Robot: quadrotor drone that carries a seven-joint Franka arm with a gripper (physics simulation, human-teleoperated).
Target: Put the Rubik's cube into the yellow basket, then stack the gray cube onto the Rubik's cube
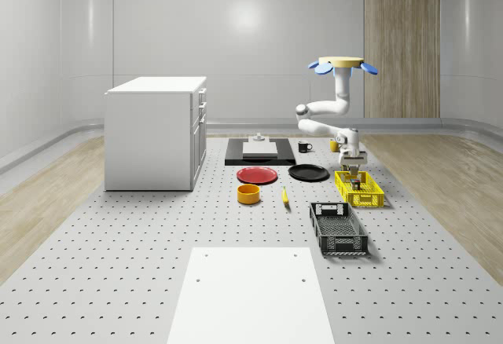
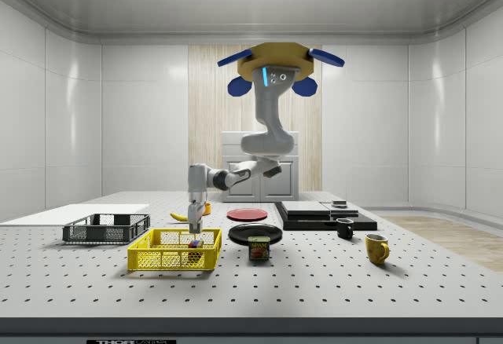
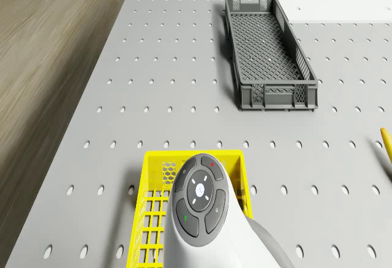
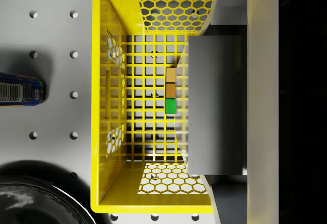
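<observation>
Table (image 2: 330, 281): gray pegboard top in a pale-walled room.
Yellow basket (image 2: 174, 251): toward the side view's left, with the Rubik's cube (image 2: 193, 243) lying inside.
Gripper (image 2: 195, 217): lowered into the basket just above the cube; finger state, cannot tell.
Drone (image 2: 279, 66): hovers over the table, right of the basket.

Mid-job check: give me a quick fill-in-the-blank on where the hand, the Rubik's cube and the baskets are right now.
1. The hand hangs down inside the ____ basket.
2. The Rubik's cube sits in that basket, directly ____ the hand.
3. The gray basket holds ____.
4. The drone hovers in the air, with the arm reaching ____ to the basket.

Missing words: yellow; below; nothing; down
</observation>
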